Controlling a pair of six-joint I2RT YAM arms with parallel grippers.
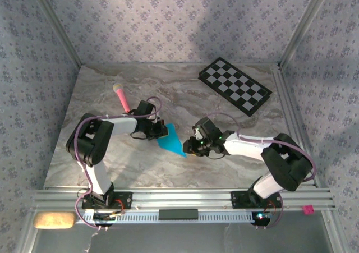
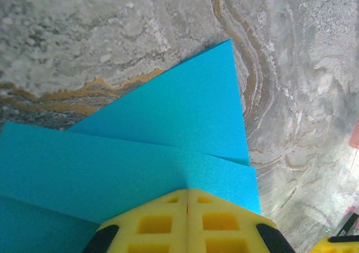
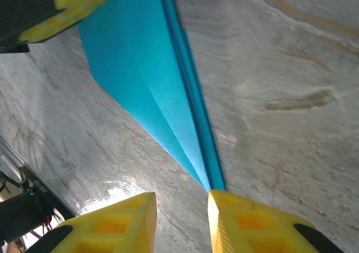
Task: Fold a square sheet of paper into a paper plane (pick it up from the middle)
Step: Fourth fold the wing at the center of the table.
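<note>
The paper plane [image 1: 171,139] lies flat on the marble table, a slim bright cyan dart with its point toward the right arm. My left gripper [image 1: 162,130] is shut, its joined yellow fingertips resting on the plane's wide end [image 2: 168,129]; I cannot tell whether any paper is pinched between them. In the left wrist view the folded layers spread out ahead of the left gripper [image 2: 188,191]. My right gripper [image 1: 189,148] is open at the pointed end. In the right wrist view the plane [image 3: 151,68] narrows to a tip touching one finger of the right gripper [image 3: 182,205].
A black-and-white checkered board [image 1: 235,86] lies at the back right. A pink stick [image 1: 122,96] with a pale head lies behind the left gripper. The aluminium rail [image 1: 179,197] runs along the near edge, and patterned walls close the sides.
</note>
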